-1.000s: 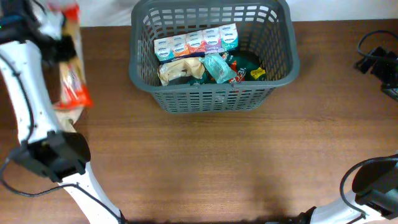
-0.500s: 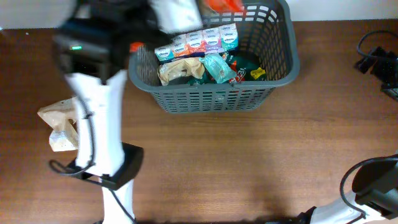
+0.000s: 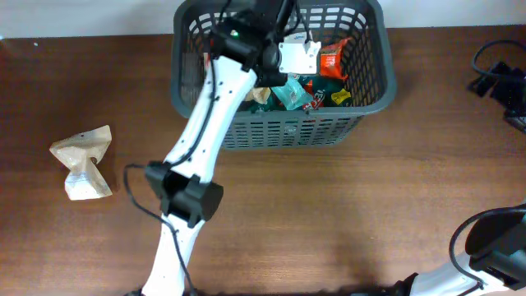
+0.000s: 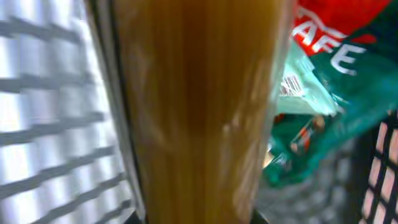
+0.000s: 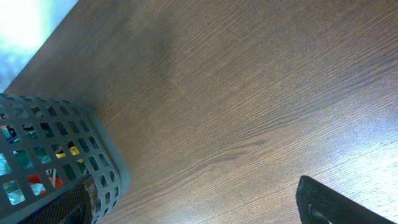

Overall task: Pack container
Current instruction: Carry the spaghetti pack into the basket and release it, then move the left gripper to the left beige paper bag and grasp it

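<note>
Overhead shows you the container (image 3: 362, 107) at the far middle of the table (image 3: 329, 214), packets inside it. The left arm reaches over its rim, and the left gripper (image 3: 316, 56) is clamped on a long spaghetti packet (image 4: 199, 112) whose red end hangs above a teal packet (image 3: 289, 90). Your right gripper (image 5: 193, 211) is at the far right, jaws spread wide around nothing, and a crumpled beige bag (image 3: 82, 160) lies well left of the container.
</note>
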### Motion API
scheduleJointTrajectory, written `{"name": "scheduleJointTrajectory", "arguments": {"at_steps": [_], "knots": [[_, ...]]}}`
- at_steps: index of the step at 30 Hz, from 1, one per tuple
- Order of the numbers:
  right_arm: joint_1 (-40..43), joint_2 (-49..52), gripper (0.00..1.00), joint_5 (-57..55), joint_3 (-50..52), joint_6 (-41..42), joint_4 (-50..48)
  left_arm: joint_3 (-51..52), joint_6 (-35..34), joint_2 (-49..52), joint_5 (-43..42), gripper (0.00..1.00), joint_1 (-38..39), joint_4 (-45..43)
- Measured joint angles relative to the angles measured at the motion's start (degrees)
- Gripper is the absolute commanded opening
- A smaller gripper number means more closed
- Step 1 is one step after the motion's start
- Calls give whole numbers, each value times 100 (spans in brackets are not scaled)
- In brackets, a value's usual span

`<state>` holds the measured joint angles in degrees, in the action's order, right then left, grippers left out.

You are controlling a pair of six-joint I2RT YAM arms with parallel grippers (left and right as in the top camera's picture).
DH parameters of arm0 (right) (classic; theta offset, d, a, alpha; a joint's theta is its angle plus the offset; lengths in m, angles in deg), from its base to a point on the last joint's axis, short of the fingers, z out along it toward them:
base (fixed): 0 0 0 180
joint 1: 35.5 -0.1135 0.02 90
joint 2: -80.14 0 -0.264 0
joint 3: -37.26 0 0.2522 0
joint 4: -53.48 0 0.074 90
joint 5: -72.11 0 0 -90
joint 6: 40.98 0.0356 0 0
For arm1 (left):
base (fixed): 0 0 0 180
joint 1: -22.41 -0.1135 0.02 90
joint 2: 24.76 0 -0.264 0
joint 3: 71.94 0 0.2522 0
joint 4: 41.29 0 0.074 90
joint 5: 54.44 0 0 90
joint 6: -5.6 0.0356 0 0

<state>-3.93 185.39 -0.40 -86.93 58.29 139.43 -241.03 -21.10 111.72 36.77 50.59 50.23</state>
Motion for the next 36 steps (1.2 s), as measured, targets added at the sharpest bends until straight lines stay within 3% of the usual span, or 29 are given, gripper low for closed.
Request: {"name": "scheduleJointTrajectory", "arguments": {"at_steps": [3, 4, 5, 6, 7, 9, 13, 17, 19, 22, 27, 28, 31, 36], "knots": [[0, 0, 99, 0, 0, -2, 2, 52, -455, 264, 66, 2, -17, 7], [0, 0, 99, 0, 0, 0, 0, 57, -581, 319, 76, 15, -22, 13], [0, 0, 99, 0, 0, 0, 2, 57, -682, 356, 81, 46, -24, 42], [0, 0, 99, -2, 0, -2, 2, 57, -756, 367, 81, 67, -24, 96], [0, 0, 99, 0, 0, -2, 0, 57, -815, 367, 92, 81, -24, 175], [0, 0, 99, 0, 0, -4, 2, 22, -922, 363, 120, 93, -24, 221], [0, 0, 99, 0, 0, -2, 0, -195, -1202, 313, 404, 100, -17, 212], [0, 0, 99, 0, 0, -2, 2, -566, -1622, 74, 802, 100, -35, 238], [0, 0, 99, 0, 0, 0, 2, -807, -1845, -216, 973, 92, -70, 258], [0, 0, 99, 0, 0, -2, 2, -1067, -2184, -914, 1185, 69, -256, 302], [0, 0, 99, 0, 0, 0, 2, -1093, -2704, -2334, 1322, 68, -1231, 372], [0, 0, 99, 0, 0, -2, 2, -942, -2793, -2629, 1320, 69, -1526, 323], [0, 0, 99, 0, 0, -2, 2, -66, -3036, -3425, 1325, 92, -2503, 28], [0, 0, 99, 0, 0, 0, 2, 2004, -3816, -4015, 1147, 97, -4017, 59]]}}
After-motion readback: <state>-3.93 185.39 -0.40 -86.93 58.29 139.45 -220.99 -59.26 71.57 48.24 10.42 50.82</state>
